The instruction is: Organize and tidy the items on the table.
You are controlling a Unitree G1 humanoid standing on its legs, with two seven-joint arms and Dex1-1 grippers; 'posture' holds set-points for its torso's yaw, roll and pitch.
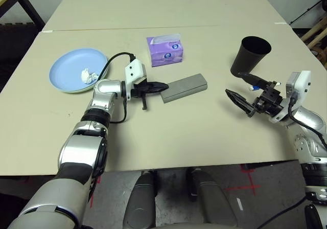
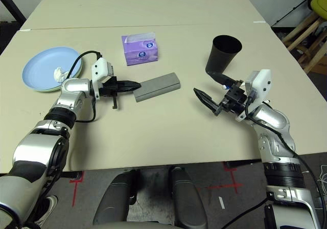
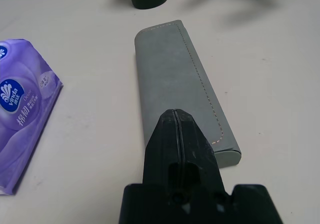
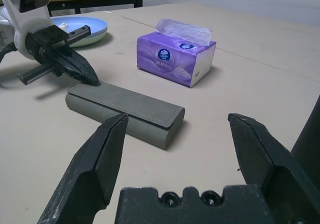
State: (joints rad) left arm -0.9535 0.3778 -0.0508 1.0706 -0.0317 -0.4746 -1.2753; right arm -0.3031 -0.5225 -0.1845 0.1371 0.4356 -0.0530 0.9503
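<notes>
From the head camera, the left gripper (image 1: 159, 86) has its fingers pressed together with nothing between them, tips at the near end of the grey oblong glasses case (image 1: 185, 87), probably to nudge it rather than lift it. The right gripper (image 1: 239, 90) is spread wide and holds nothing, just in front of the black tapered cup (image 1: 249, 55); the white blue-capped pen (image 1: 253, 87) seems to lie behind its upper finger, though little of it shows. The crumpled white tissue (image 1: 88, 76) sits in the light blue plate (image 1: 66, 65), beyond the left wrist.

In the left wrist view, the closed tips overlap the case's near end; contact is likely but I cannot be sure.

In the right wrist view, the case lies ahead between the parted fingers (image 4: 95, 159), with the purple tissue box (image 4: 176, 57) farther beyond it.
</notes>
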